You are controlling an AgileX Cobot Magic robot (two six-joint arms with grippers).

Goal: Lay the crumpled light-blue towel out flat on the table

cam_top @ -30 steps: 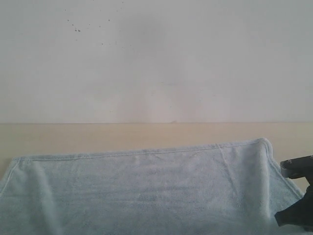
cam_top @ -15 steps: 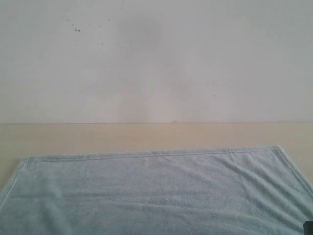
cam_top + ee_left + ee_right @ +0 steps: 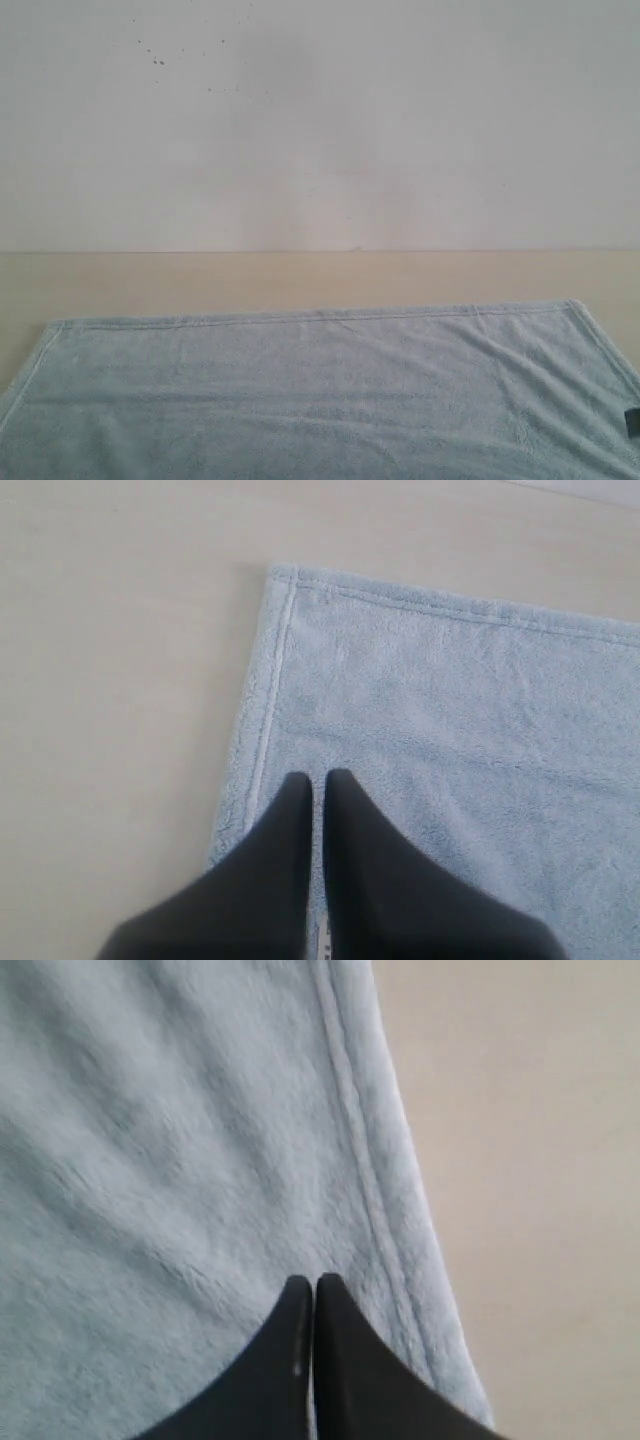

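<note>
Vs 1 s ago: towel (image 3: 320,390) far-right corner now lies down flat; right gripper (image 3: 313,1280) nearly out of ext. view.
Near: right and left gripper (image 3: 317,777) jaws closed above side hems; no cloth pinched. Towel spread on table (image 3: 300,275), wall (image 3: 320,120) beyond. Likely soft, light, floppy; best held at hemmed corners.

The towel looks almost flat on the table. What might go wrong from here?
1. The left gripper and right gripper are shut with their tips above the towel near its side hems; if they come down and pinch cloth, lifting away may tug it up and rumple it.
2. Faint creases run across its right part, so it may not end fully flat on the table.
</note>
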